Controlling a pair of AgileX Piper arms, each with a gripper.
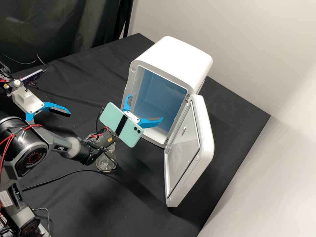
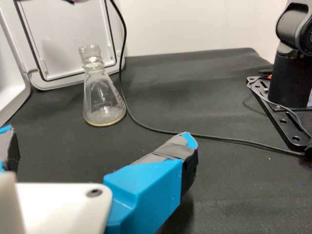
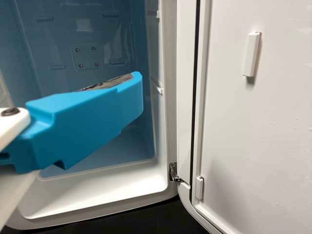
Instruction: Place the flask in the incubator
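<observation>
A clear glass flask (image 1: 105, 160) stands upright on the black bench, right under the right arm's forearm; the left wrist view has the flask (image 2: 101, 90) some way off in front of its fingers. The white incubator (image 1: 177, 59) stands with its door (image 1: 189, 148) swung wide and its blue inside showing. My right gripper (image 1: 141, 112) sits open and empty at the mouth of the incubator, one blue finger (image 3: 87, 122) reaching into the chamber. My left gripper (image 1: 47, 116) hangs open and empty at the bench's left side, well apart from the flask.
A black cable (image 2: 195, 136) runs across the bench past the flask. An arm's base (image 2: 292, 73) stands on its plate nearby. The bench edge (image 1: 230, 171) drops off just right of the open door. A black curtain hangs behind.
</observation>
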